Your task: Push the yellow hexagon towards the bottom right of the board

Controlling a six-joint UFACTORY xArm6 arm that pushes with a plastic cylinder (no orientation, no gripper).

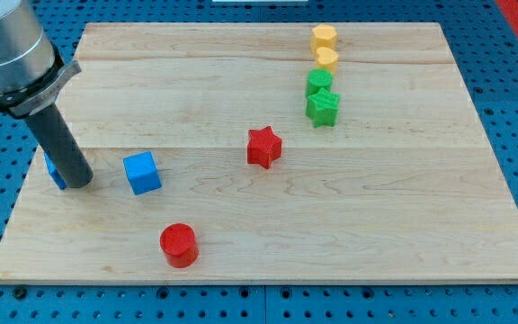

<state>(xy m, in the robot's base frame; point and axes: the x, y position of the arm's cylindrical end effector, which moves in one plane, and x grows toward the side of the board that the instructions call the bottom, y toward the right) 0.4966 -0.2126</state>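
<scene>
My tip (77, 183) sits near the board's left edge, about mid-height, touching or just beside a small blue block (55, 171) that the rod mostly hides; shape can't be made out. No pincer on this rig, just the bare rod, so nothing to open or close.

The yellow hexagon (324, 38) is far off, near the top edge twd the right corner. Probably that's the hexagon and the yellow block (327, 59) right below it is another shape, but at this size the two are hard to tell apart. Below those, in the same column: a green block (319, 83), then a green star (323, 107). All four are packed close, touching or nearly so.

Also on the board (403, 225): blue cube (142, 172) just right of my tip, red star (263, 147) near the centre, red cylinder (179, 245) twd the bottom edge.

Step in hand, I'd say: approach, push not yet begun. Next move needs the tip taken across to the top edge, above and left of the hexagon. The straight line down-right is partly blocked by the column, so push it right first, clear of the others, then down twd the bottom right corner.
</scene>
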